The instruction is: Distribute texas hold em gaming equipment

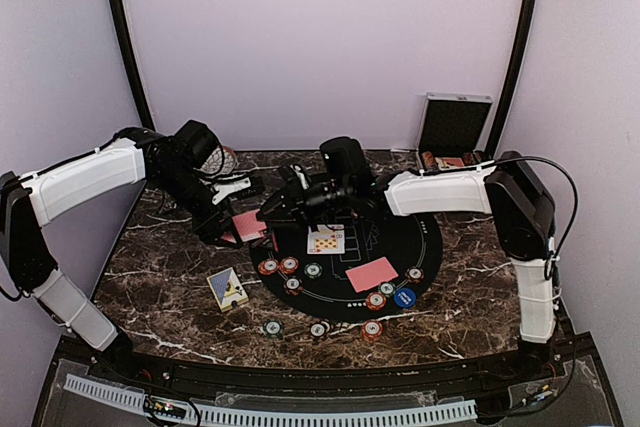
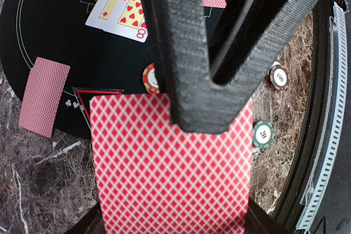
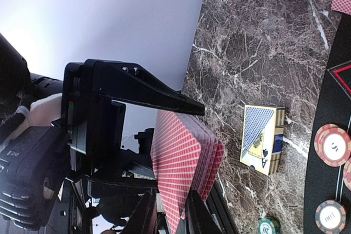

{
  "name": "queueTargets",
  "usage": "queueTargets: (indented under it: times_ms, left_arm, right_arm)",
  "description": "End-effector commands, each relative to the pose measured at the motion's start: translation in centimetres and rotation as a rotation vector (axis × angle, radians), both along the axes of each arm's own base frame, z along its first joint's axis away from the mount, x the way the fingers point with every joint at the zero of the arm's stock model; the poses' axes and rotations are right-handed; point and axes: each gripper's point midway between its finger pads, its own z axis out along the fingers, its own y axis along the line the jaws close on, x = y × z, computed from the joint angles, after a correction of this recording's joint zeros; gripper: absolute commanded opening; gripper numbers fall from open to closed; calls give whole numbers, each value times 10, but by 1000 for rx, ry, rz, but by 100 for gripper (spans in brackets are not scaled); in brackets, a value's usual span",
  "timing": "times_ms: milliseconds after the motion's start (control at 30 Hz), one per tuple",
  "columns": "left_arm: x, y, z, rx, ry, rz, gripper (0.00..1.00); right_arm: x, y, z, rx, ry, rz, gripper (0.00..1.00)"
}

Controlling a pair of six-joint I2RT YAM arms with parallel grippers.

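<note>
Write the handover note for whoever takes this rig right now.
Left end effector: shut on the red-backed deck.
Right end effector: jaws straddle the deck's edge; grip unclear.
Done: two face-up cards and face-down cards in three spots lie on the black mat; chips sit on the mat and the marble table.
Left: probably deal more cards from the deck.

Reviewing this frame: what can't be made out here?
- Faces of the held deck: only red backs show in every view.
- Right tool: its own fingers hide whether a card is pinched, right wrist view.
- Silver case contents: too small in the top view.
</note>
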Motion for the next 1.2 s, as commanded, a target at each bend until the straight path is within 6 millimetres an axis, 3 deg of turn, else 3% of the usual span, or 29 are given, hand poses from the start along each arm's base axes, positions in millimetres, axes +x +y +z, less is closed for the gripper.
queueTargets:
  times_ms: [0,100,333,500,800,1067,1167]
  left_arm:
    - [-2,0,16,-29,-28,-10,0]
    - [-2,0,16,-26,-29,-9,0]
    - [-2,2,14,-19,-29,-7,0]
    - [-2,3,14,-14,-34,-4,0]
    - [-3,6,10,-1,-34,-3,0]
    - [-3,5,12,-3,-36,-3,0]
    - [-3,5,13,-7,-36,-1,0]
  right_arm:
    - [-1,4,15,47,-31,15,11]
    - [3,0,17,48,-34,1,1]
    - [13,-14,29,60,-48,-26,0]
    - [24,-35,40,46,-83,-64,0]
    - [51,-106,38,-102,-174,-189,0]
    - [71,-182,2,-596,-369,-298,0]
    - [76,-199,-4,-697,-411,-330,0]
